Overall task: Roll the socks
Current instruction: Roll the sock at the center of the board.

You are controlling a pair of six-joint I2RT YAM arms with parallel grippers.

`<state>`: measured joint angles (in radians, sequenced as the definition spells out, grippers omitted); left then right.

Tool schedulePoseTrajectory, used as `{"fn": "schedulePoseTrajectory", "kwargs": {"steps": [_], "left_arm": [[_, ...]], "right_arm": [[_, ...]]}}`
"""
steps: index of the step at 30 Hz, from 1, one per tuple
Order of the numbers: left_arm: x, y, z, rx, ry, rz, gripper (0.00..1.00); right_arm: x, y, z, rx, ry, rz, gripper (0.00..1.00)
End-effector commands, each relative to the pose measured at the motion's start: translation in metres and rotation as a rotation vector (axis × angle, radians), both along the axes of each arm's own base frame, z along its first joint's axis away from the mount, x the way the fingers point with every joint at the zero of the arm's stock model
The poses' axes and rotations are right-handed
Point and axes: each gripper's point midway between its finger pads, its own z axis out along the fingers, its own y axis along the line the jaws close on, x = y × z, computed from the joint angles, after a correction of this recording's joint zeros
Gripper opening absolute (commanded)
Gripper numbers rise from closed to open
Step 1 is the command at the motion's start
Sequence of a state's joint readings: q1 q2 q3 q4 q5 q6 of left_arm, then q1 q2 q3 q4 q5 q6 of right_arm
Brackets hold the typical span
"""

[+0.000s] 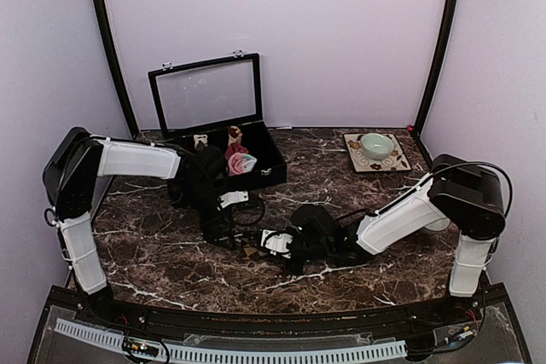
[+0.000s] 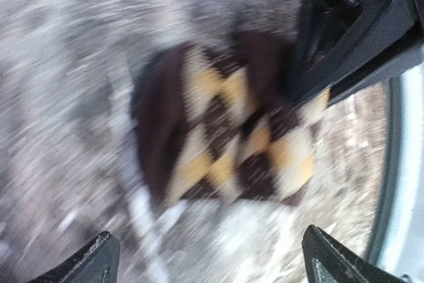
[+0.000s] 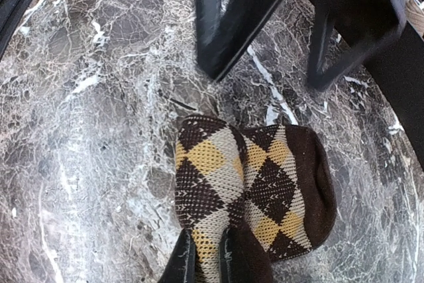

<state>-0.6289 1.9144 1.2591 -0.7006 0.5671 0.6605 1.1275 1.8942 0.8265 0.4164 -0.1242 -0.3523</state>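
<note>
The dark brown sock (image 3: 252,183) with tan and yellow diamond checks lies folded in a short roll on the marble table. My right gripper (image 3: 205,264) is shut on a fold of its near edge. My left gripper (image 2: 212,263) hangs open just above the same sock (image 2: 225,130), its fingers (image 3: 225,18) spread wide and touching nothing; that view is blurred by motion. In the top view both grippers, left (image 1: 229,223) and right (image 1: 271,243), meet at the table's middle. The pink sock (image 1: 237,162) sits bundled inside the black box.
A black box (image 1: 273,168) with its clear lid (image 1: 205,91) raised stands at the back, left of centre. A pale green bowl (image 1: 375,144) rests on a patterned tile at the back right. Dark marble (image 1: 153,253) surrounds the sock.
</note>
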Motion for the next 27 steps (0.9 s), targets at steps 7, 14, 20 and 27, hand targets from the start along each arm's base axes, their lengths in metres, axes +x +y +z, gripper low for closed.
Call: {"fn": "schedulePoseTrajectory", "kwargs": {"steps": [7,14,20,27], "left_arm": [[0.079,0.049,0.081,-0.059,-0.483,0.306,0.99],[0.085,0.061,0.108,-0.119,-0.492,0.397,0.99],[0.034,0.043,0.123,-0.243,-0.504,0.096,0.98],[-0.037,0.021,0.093,-0.252,-0.395,-0.174,0.95]], "right_arm": [[-0.036,-0.060,-0.075,-0.314,0.227,-0.015,0.00],[-0.042,-0.061,-0.078,-0.353,0.287,-0.011,0.00],[-0.042,-0.052,-0.071,-0.301,0.507,-0.047,0.00],[-0.044,-0.056,-0.088,-0.354,0.895,-0.142,0.00]]}}
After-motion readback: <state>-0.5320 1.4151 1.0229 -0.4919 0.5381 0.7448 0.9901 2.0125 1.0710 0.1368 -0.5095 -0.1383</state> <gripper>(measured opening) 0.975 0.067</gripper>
